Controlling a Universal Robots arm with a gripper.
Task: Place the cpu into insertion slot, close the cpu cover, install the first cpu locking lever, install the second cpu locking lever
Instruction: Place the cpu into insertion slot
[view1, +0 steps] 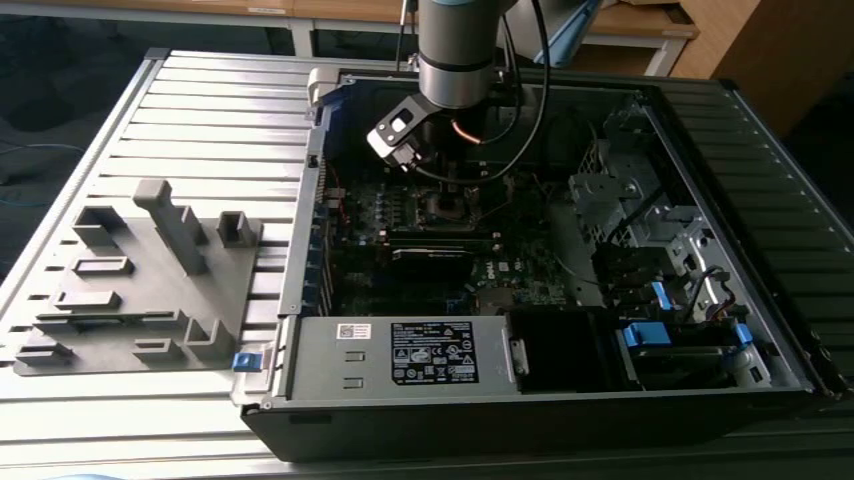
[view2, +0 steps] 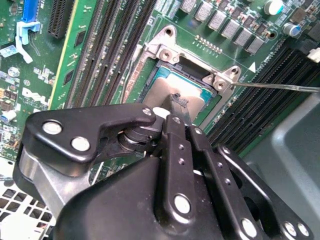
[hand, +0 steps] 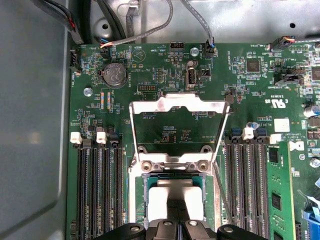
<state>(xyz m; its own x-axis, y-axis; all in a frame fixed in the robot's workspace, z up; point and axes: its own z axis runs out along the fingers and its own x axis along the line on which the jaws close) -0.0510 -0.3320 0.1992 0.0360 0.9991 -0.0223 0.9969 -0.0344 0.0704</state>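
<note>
First wrist view: cpu (hand: 165, 202) inside insertion slot (hand: 144, 200)

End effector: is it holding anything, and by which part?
Nothing looks held: the end effector is shut, its tip over the top of the cpu, which lies in the insertion slot with the cpu cover open.

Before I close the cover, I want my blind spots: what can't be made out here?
Whether the cpu is seated: the tool covers part of it in both wrist views.
The insertion slot's near side: behind the tool, cut off at the first wrist view's edge.
Exterior view: the slot is too small to judge.
</note>
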